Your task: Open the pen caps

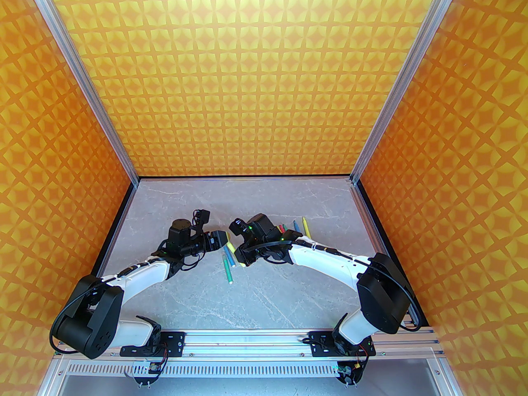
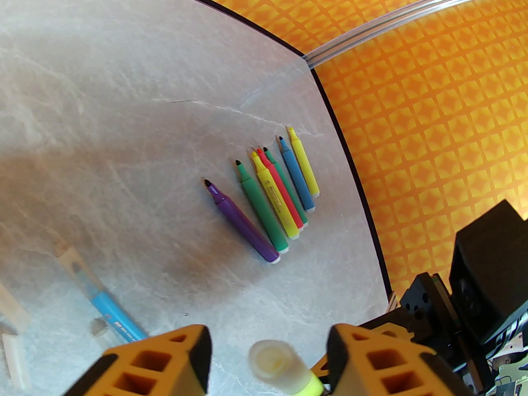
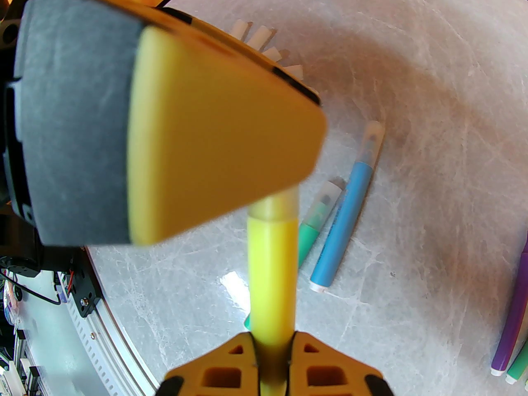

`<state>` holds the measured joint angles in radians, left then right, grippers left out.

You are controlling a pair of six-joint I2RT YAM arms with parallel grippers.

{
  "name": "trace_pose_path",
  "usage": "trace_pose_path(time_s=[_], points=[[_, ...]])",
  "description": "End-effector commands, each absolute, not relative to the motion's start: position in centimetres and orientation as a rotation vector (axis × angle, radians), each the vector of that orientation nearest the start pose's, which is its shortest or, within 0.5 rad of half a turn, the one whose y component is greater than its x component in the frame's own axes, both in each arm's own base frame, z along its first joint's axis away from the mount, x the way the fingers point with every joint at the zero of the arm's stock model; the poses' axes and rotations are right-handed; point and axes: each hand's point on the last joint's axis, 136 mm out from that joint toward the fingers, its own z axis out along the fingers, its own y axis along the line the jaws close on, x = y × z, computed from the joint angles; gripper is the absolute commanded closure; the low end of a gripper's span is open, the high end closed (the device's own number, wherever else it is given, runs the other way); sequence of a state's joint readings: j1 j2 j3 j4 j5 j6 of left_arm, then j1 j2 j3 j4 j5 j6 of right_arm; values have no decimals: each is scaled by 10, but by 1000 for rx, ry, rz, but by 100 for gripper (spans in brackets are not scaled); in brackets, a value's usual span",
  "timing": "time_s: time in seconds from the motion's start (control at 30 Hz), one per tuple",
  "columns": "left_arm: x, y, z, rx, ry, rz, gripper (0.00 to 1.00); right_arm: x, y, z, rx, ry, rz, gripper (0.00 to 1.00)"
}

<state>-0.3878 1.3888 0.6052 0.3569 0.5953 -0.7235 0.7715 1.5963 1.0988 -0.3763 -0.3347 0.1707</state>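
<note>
Right gripper (image 3: 272,338) jaws clamp the yellow pen (image 3: 272,270), presenting its cap (image 2: 275,365) between parted jaws of the left gripper (image 2: 268,345) for pulling off.

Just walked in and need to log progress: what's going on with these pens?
The right gripper is clamped on a yellow pen, holding it out to the left gripper, whose open fingers flank the pen's cap without gripping it yet. Seven uncapped pens lie in a row on the table; a blue pen and a green pen lie beside each other, caps on.
</note>
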Motion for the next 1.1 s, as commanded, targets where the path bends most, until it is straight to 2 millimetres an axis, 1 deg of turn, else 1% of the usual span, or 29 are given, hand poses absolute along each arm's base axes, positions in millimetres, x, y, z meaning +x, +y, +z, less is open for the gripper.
trace_pose_path(time_s=[0.0,0.17,0.23,0.47,0.57,0.67,0.77,0.87,1.07], points=[[324,-244,167,87,2121,-1318,59,264,337,142,-915,2341,839,96],[324,-251,170,102,2119,-1330,66,265,339,143,-909,2330,845,96],[324,-254,169,104,2124,-1335,70,265,339,143,-906,2327,850,97],[324,-258,170,95,2119,-1359,89,265,337,142,-897,2325,839,96],[324,-258,173,92,2114,-1361,94,265,336,142,-896,2320,836,88],[325,-258,176,90,2109,-1365,96,265,337,142,-891,2309,848,73],[325,-259,180,89,2100,-1371,98,262,340,142,-890,2294,888,64],[326,-259,183,85,2092,-1380,100,264,343,140,-877,2291,902,61],[323,-262,191,95,2070,-1424,100,265,351,139,-871,2276,951,62]])
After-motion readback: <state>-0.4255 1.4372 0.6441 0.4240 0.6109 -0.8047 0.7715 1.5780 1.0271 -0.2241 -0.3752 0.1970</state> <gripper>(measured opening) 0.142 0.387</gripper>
